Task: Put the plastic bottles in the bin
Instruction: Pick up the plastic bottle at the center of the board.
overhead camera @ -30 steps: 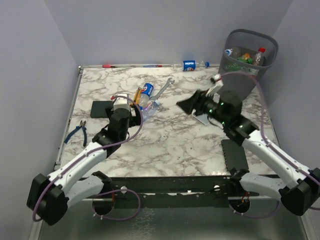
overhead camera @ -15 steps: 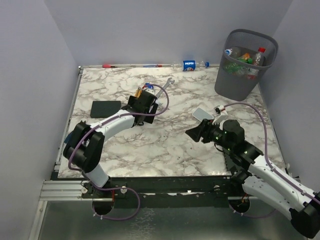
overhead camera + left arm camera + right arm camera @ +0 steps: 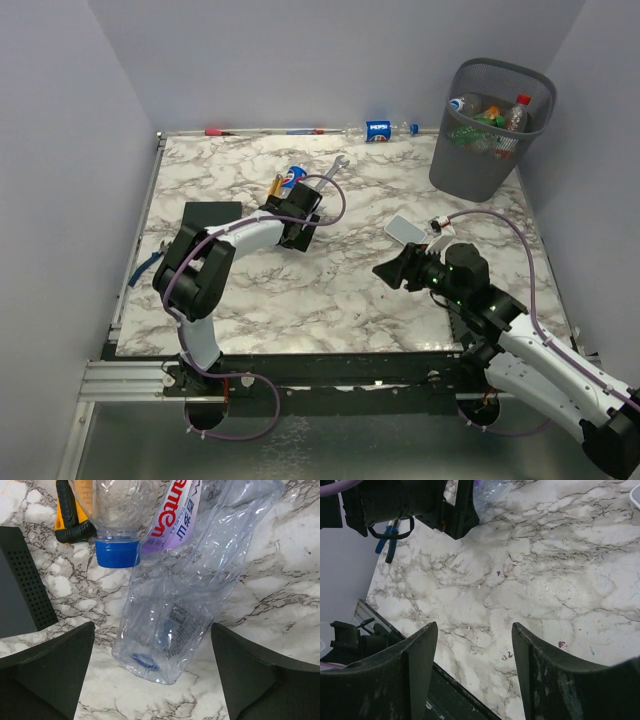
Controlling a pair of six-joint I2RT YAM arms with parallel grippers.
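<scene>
A crushed clear plastic bottle (image 3: 185, 590) with a purple-and-white label lies flat on the marble, its base between the fingers of my left gripper (image 3: 152, 645), which is open and straddles it. Beside it lies a second bottle with a blue cap (image 3: 117, 552). From above, my left gripper (image 3: 298, 208) sits just below a Pepsi bottle (image 3: 292, 178). Another Pepsi bottle (image 3: 378, 130) rests by the back wall. The bin (image 3: 488, 150) stands at the back right with several bottles (image 3: 490, 112) inside. My right gripper (image 3: 385, 270) (image 3: 474, 627) hovers open and empty over bare marble.
A yellow-handled screwdriver (image 3: 67, 510) and a black block (image 3: 20, 585) lie left of the bottles. A silver wrench (image 3: 330, 172) lies behind them, a white flat object (image 3: 405, 228) near the right gripper, and blue pliers (image 3: 150, 262) at the left edge.
The left arm has come down to the bottles. The right arm has pulled back from beside the bin toward the near edge, jaws still apart and empty.
</scene>
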